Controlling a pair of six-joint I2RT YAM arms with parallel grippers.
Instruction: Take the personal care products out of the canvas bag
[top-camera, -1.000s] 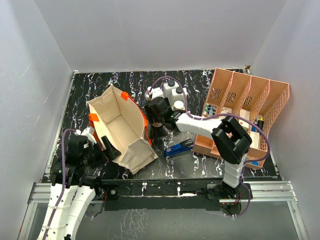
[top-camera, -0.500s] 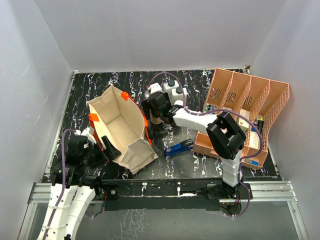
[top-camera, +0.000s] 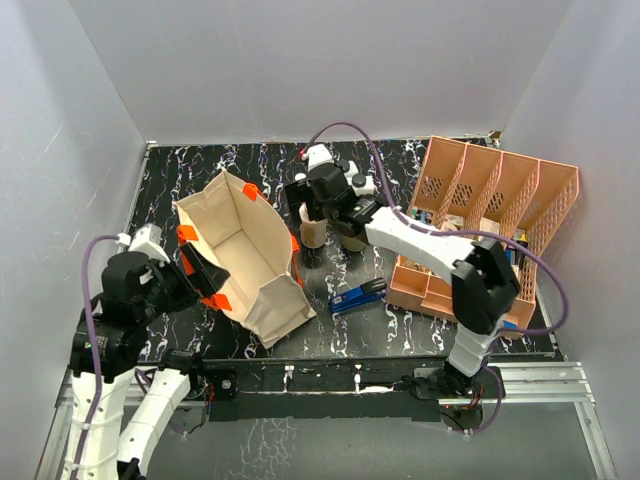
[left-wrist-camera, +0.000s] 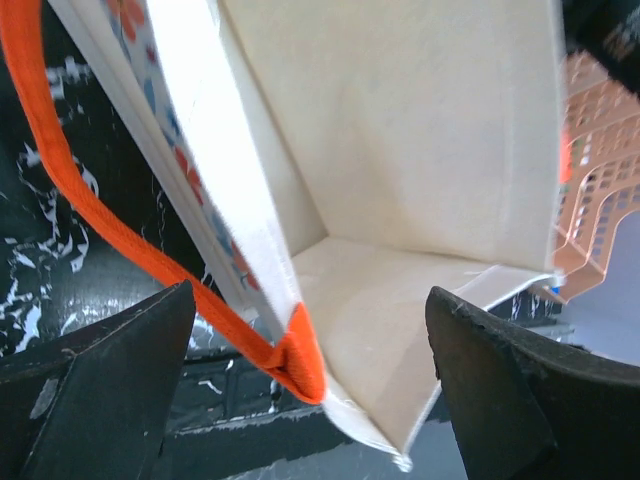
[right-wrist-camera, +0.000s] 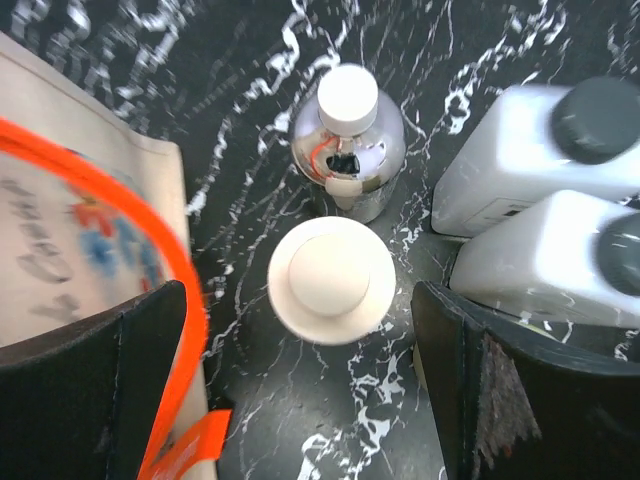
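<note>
The beige canvas bag lies open on the black table, and its inside shows no bottles. My left gripper is open, its jaws above the bag's near rim and orange strap. My right gripper is open and empty, above the cream cylinder, which stands upright beside the bag. Behind it stands the tiny clear bottle. The two white squarish bottles stand to its right. I can partly make out the olive-tan cylinder.
A blue-black stapler lies in front of the bottles. The salmon-pink divided organizer fills the right side. Grey walls close in the table on three sides. The bag's printed side and orange handle lie close to my right gripper's left finger.
My right gripper has risen and moved back from beside the bag, leaving the cream cylinder standing. My left arm has lifted and shifted left, its jaws now above the bag's rim.
</note>
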